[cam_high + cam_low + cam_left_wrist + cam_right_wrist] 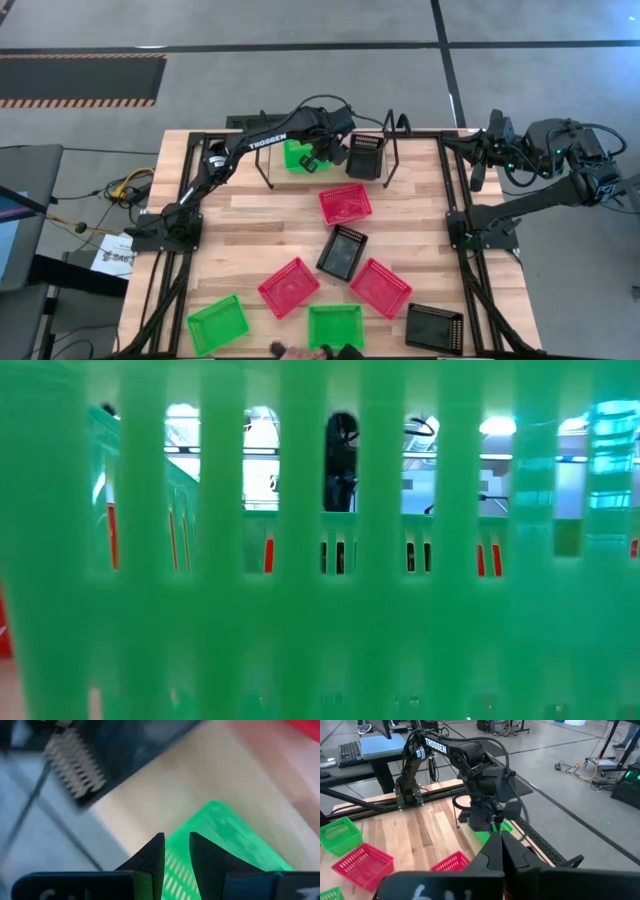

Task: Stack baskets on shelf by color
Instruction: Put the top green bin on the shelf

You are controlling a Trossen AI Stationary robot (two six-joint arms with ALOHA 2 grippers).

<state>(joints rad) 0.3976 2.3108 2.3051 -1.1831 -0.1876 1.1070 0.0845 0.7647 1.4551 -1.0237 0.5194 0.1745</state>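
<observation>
A green basket [296,155] and a black basket [364,156] sit on the shelf [195,780] at the table's far edge. My left gripper [176,838] points steeply down over the green basket [225,835], its fingers a narrow gap apart, with the basket's mesh showing in the gap. My right gripper [501,838] is shut on nothing and waits raised over the table's far right corner. Loose on the table lie three red baskets [345,203], two black baskets [342,252] and two green baskets [217,324]. My left gripper comes at the green basket's right part [172,870] from above, slanting down. Its fingertips [159,845] stand over the mesh near one wall. I cannot tell whether they touch the basket, which rests flat on the shelf.
The shelf's black wire uprights [390,150] stand close beside my left gripper. A green basket [320,560] at the near edge fills the low view. A person's hand [305,352] shows at the near edge. Bare wood lies left of the red basket in the middle.
</observation>
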